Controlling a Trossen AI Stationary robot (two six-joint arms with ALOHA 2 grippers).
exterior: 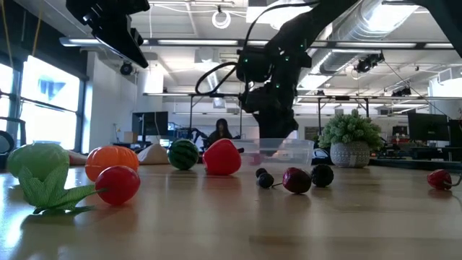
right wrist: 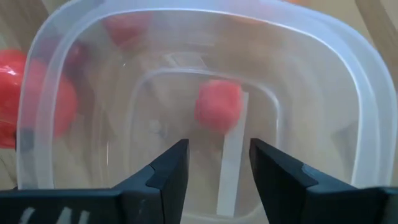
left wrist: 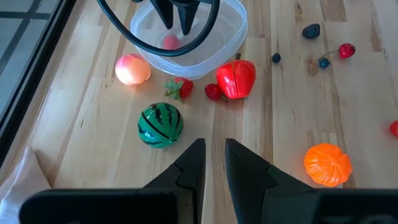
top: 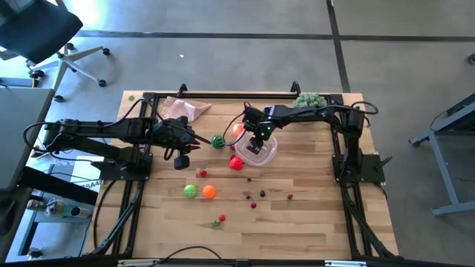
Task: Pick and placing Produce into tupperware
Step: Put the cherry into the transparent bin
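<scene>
The clear tupperware (top: 273, 152) (right wrist: 367, 124) stands on the table's far middle. One red piece (right wrist: 217, 104) lies on its floor. My right gripper (right wrist: 217, 162) (top: 256, 143) hangs open just over the tub, pointing steeply down, with the red piece below its fingers and free of them. To the tub's left my left gripper (left wrist: 213, 158) (top: 194, 140) waits above the table, slightly open and empty. On the wood near the tub lie a striped green ball (left wrist: 160, 124), a red piece (left wrist: 236, 79) and a peach ball (left wrist: 132, 69). Nearer lie an orange ball (top: 208, 191), a green ball (top: 191, 191) and dark berries (top: 256, 196).
A beige cloth (top: 185, 109) lies at the far left of the table, and a bushy pale-green plant (top: 309, 99) in a pot stands at the far right. A black frame (top: 245, 95) runs round the table. Bare wood lies along the near edge.
</scene>
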